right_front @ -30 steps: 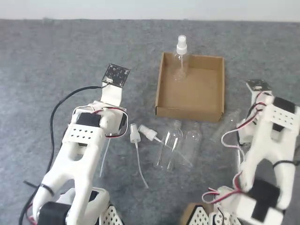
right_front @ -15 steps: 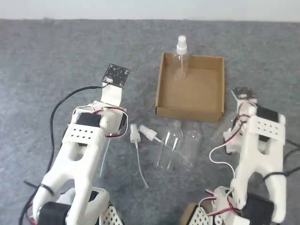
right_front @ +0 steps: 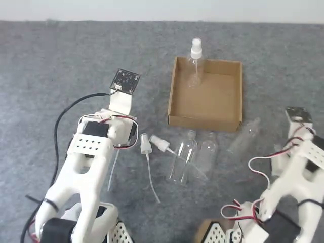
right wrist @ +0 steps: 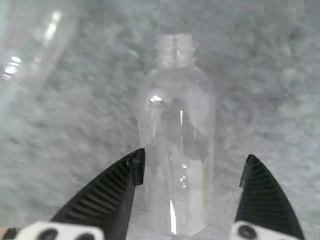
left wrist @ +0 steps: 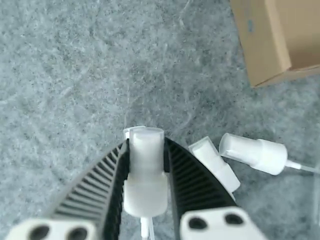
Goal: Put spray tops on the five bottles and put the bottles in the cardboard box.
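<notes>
Bottle [right wrist: 176,135], uncapped, between the wide-apart jaws of the right gripper [right wrist: 194,159]

mottled grey counter [right_front: 61,55]; plain brown box [right_front: 202,120]; white spray tops [right_front: 159,143]; clear bottles [right_front: 185,154]; black ribbed pincer fingers [left wrist: 100,185]; white arms [right_front: 86,167]; black cable [right_front: 59,121].

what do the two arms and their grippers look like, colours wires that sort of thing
The left arm and right arm are white plastic shells around black motor blocks, some panels dotted with holes. Thin red and white wires loop along them; a thicker black cable arcs off the left one. The left gripper and right gripper have black ribbed fingers on white bases.
</notes>
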Robot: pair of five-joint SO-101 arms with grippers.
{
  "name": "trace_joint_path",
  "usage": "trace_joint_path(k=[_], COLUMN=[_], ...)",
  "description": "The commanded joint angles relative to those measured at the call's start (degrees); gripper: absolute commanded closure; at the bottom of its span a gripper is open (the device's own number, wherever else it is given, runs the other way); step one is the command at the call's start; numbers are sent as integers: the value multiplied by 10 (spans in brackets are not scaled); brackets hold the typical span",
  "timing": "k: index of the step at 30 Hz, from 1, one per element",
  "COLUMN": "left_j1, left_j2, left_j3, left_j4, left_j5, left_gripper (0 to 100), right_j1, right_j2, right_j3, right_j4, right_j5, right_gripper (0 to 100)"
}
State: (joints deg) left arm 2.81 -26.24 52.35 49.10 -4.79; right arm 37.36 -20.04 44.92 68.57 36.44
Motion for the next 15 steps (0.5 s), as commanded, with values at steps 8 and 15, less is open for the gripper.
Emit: trace_joint_path(k=[8, 15], left_j1=[4, 4], left_j2=[-22, -22], left_j3=[-2, -2], left_j4=[-11, -11], left_j5=[11, 11], left_gripper=[988, 988], right_j1=[-9, -71], right_j2=[-24, 0], right_j3=[-39, -118], right_j4=[21, 80], right_j5=[30, 15], right_gripper=[724, 724])
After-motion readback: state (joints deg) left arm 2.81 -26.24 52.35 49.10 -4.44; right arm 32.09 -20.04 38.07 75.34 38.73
